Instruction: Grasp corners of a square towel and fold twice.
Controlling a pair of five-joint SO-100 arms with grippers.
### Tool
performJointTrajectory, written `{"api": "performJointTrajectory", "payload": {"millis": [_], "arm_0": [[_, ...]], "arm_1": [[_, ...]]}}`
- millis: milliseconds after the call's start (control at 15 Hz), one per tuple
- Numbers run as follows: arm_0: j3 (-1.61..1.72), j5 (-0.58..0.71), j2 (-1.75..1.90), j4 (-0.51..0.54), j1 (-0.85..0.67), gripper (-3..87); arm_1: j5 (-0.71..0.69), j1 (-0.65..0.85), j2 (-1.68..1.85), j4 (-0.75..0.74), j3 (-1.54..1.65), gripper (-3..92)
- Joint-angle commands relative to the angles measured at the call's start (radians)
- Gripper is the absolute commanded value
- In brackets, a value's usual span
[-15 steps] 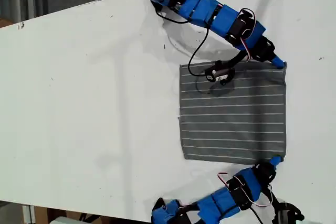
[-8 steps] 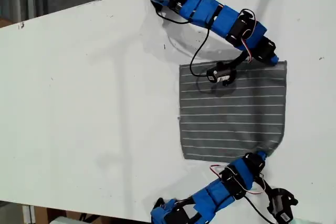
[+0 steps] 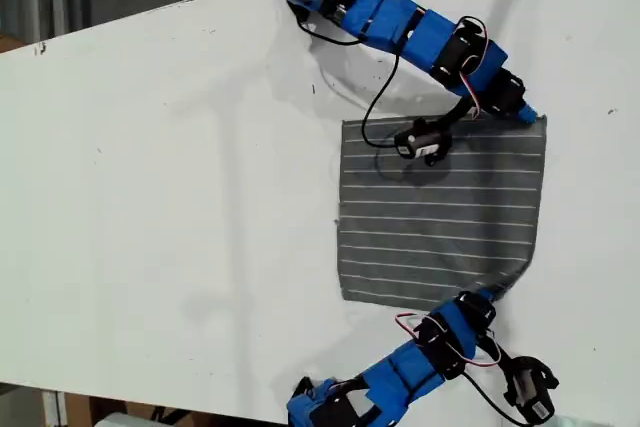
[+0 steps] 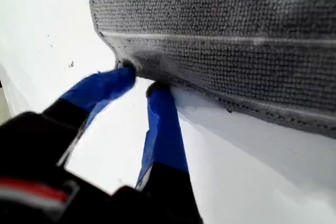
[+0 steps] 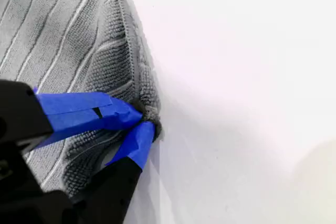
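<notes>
A dark grey square cloth towel with thin white stripes (image 3: 440,212) lies nearly flat on the white worktop (image 3: 180,197), toward 3 o'clock in the exterior view, not yet folded. My first gripper (image 4: 140,80) has its jaws narrowly parted astride the corner at the towel's 1 o'clock (image 3: 540,121), tips touching the hem but, by the look of it, not yet clamped, while my second gripper (image 5: 143,119) has its jaws pinched shut on the corner at the towel's 5 o'clock (image 5: 149,114), which is bunched and lifted inward. Both folds appear left to do.
</notes>
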Motion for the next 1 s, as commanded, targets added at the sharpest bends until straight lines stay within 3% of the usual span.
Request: {"api": "performJointTrajectory", "payload": {"millis": [0,200,400,667,800,933], "arm_0": [[-0.020,0.015,0.046,-0.015,-0.015,-0.1],[-0.020,0.020,0.044,-0.018,-0.017,-0.1],[-0.020,0.028,0.041,-0.025,-0.017,-0.1],[-0.020,0.025,0.037,-0.035,-0.014,-0.1],[-0.023,0.032,0.040,-0.037,-0.014,-0.1],[-0.025,0.040,0.037,-0.048,-0.018,-0.1]], "arm_1": [[-0.048,0.003,0.110,-0.014,-0.037,27.5],[-0.087,0.006,0.155,0.002,-0.035,30.9],[-0.083,-0.012,0.061,-0.161,-0.034,32.2],[-0.078,-0.006,-0.028,-0.222,-0.034,32.1],[-0.075,-0.011,0.012,-0.120,-0.034,31.7],[-0.066,-0.006,0.121,0.094,-0.034,31.4]]}}
